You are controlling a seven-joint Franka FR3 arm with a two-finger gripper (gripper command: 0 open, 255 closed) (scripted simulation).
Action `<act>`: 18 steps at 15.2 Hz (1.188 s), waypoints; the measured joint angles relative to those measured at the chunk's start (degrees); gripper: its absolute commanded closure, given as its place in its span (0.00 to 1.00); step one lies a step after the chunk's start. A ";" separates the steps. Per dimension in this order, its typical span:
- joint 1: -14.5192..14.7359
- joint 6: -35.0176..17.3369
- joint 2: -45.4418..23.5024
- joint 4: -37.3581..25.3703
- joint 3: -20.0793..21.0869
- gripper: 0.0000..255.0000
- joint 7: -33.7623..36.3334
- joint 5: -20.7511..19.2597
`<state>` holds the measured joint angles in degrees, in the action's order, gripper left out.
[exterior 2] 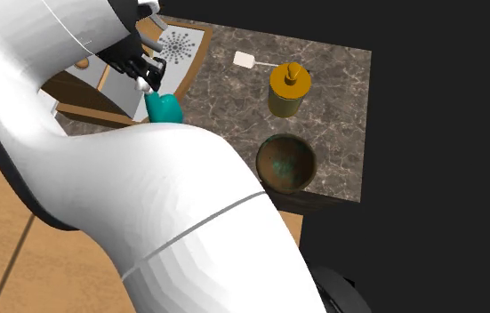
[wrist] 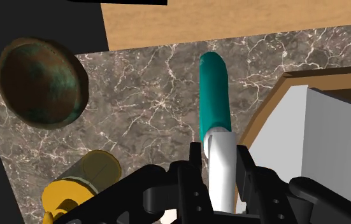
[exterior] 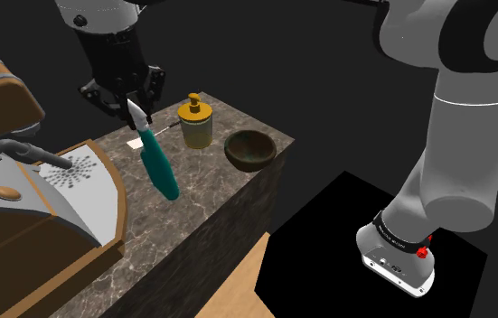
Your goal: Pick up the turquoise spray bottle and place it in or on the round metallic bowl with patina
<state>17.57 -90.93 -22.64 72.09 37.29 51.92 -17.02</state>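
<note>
Grasp done: gripper clamps turquoise spray bottle by its white neck; patinated bowl well apart, carry and placing remain

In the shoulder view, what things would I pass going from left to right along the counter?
The coffee machine, turquoise spray bottle, yellow pump bottle, round bowl, then the arm's base.

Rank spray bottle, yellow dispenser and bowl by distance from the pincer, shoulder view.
1. Spray bottle: clasped by the pincer.
2. Yellow dispenser: just right of it in that view.
3. Bowl: farther right still.
</note>
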 measured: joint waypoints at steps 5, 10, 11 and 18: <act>-1.23 2.18 1.57 -1.00 0.03 1.00 -1.57 0.91; -8.66 1.16 9.67 6.18 -0.69 1.00 -8.21 5.86; -10.30 1.02 11.82 8.03 -1.05 1.00 -9.88 7.21; -17.90 1.31 21.02 14.44 -5.21 1.00 -21.06 13.00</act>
<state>-0.32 -89.62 -1.62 86.53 32.08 30.86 -4.02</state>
